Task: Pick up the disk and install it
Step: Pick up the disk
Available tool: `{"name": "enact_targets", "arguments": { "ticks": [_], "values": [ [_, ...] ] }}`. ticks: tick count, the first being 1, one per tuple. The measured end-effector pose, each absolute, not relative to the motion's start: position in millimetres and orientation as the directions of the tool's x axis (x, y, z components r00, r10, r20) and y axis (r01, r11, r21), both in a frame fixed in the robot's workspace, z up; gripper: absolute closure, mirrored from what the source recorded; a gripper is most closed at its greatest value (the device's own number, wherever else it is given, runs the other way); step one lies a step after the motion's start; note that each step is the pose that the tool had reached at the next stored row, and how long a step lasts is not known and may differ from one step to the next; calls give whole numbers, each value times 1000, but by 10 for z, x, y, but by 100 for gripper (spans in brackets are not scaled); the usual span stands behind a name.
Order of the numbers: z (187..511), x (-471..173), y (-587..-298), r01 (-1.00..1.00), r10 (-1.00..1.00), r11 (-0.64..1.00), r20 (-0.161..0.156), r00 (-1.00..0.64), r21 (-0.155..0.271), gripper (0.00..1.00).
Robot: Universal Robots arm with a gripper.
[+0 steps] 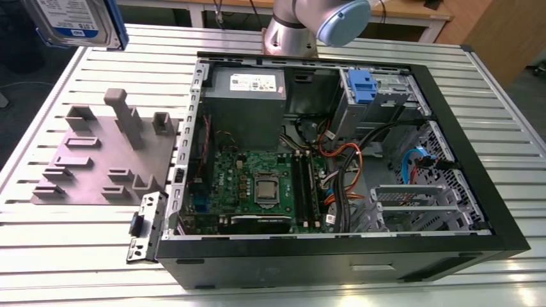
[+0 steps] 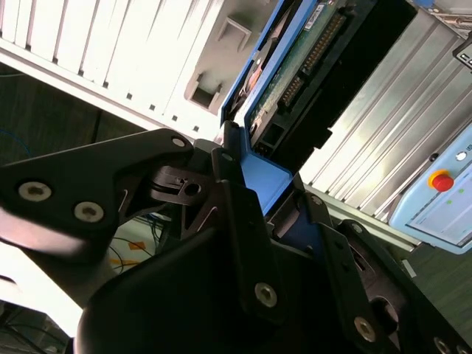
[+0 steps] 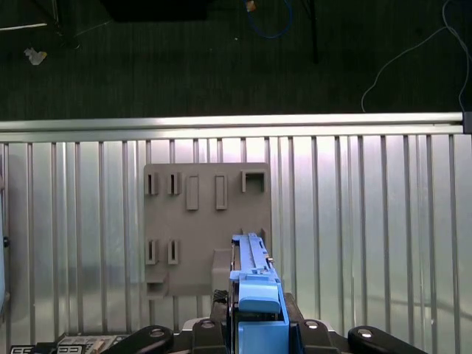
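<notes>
- Disk [image 1: 75, 22]: one, silver with a white-and-blue label and blue side rails. It is aloft at the upper left of the exterior view, above the tabletop [image 1: 77, 256].
- Jaws: one pair, clenched on the disk's blue rail in both wrist views.
- Computer case [image 1: 298, 265]: one, open, centre to right.
- Grey fixture plate [image 1: 107, 153]: one, left of the case.
- Blue bracket [image 1: 362, 86]: one, inside the case at upper right.

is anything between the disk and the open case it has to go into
Nothing visible does. The gripper holds the disk in the air above the grey fixture plate, beside the computer case, whose open side faces upward.
</notes>
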State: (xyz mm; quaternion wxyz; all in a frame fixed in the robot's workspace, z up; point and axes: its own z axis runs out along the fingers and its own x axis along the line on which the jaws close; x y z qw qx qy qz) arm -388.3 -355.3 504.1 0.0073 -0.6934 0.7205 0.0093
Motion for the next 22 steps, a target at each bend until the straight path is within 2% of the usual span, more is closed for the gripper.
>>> {"name": "enact_targets", "arguments": {
  "ticks": [22],
  "values": [
    [5041, -3837, -3555, -999, -999, 38, -24, -38, 3, 63]
  ]
}}
